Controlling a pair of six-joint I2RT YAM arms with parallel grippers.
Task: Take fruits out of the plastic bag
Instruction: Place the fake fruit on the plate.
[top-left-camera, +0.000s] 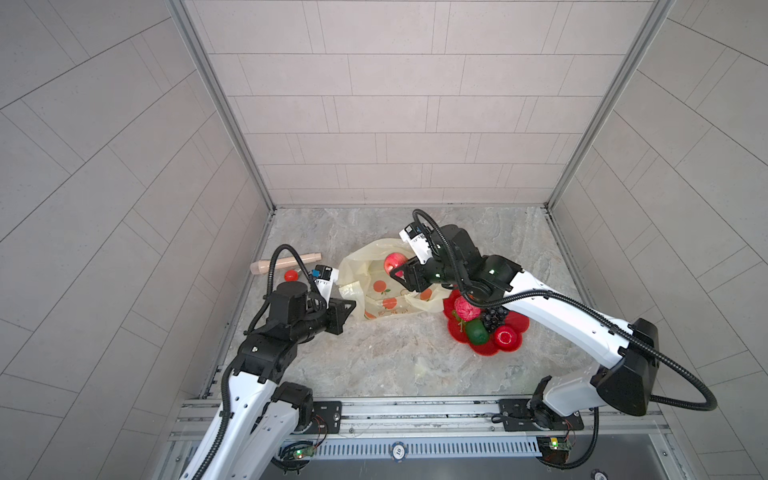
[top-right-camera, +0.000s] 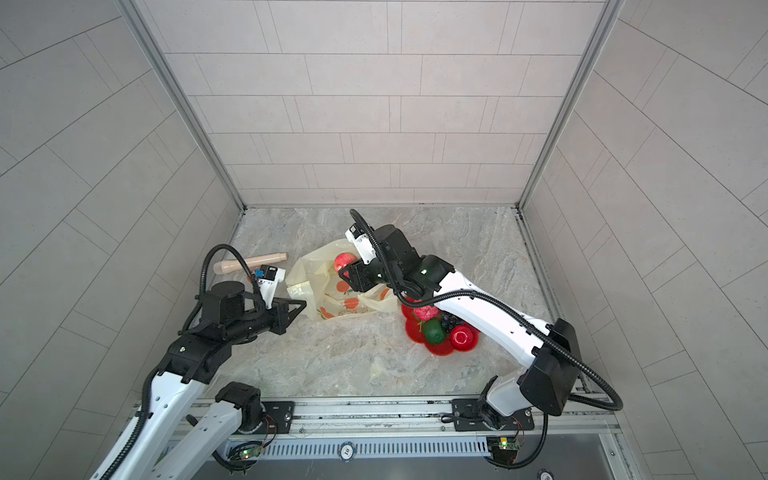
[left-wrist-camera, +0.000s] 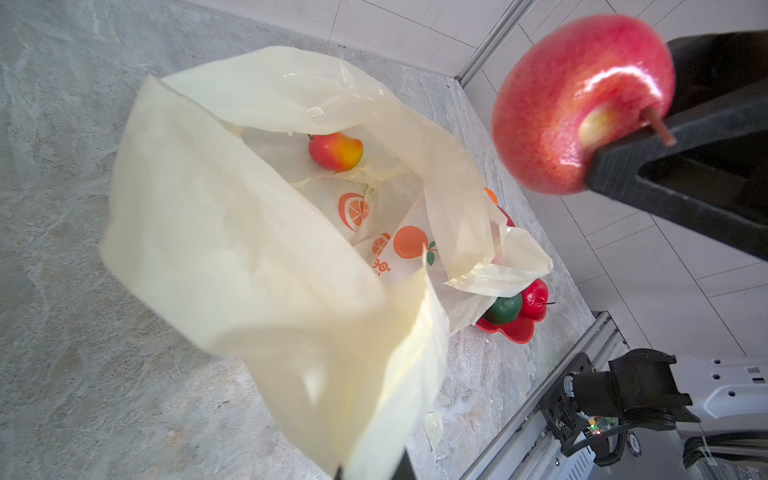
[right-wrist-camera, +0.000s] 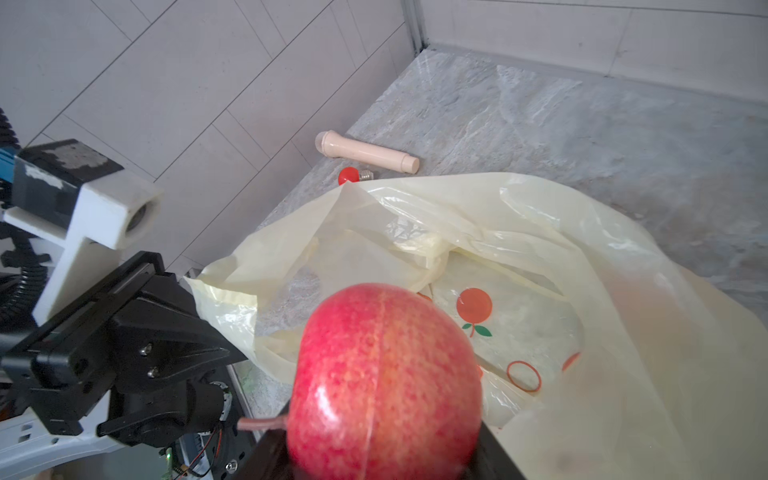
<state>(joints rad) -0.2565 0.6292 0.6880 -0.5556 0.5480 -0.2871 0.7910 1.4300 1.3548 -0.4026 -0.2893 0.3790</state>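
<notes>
1. Top views both show one beige plastic cylinder with a flared end (top-left-camera: 286, 264) lying at the far left of the grey marbled tabletop (top-left-camera: 374, 365). In a top view, one small red ball with a metal tip (top-left-camera: 290, 274) lies just beside it.
2. The left jaws are pressed together on the left edge of the one thin pale-yellow plastic bag printed with oranges (top-left-camera: 376, 291). The bag lies open on the tabletop in the middle of the scene.
3. In the left wrist view, one small red-and-yellow fruit (left-wrist-camera: 336, 151) lies inside the bag.
4. The right jaws pinch one speckled red-pink round fruit with a brown stem (top-left-camera: 394, 262), held above the bag's mouth and clear of the plastic.
5. Just right of the bag, one red flower-shaped plate (top-left-camera: 486, 351) carries four fruits:
   - one pink wrinkly fruit (top-left-camera: 466, 309)
   - one dark purple grape bunch (top-left-camera: 493, 316)
   - one green oval fruit (top-left-camera: 476, 331)
   - one glossy red round fruit (top-left-camera: 506, 336)
6. That makes six fruits in sight.
</notes>
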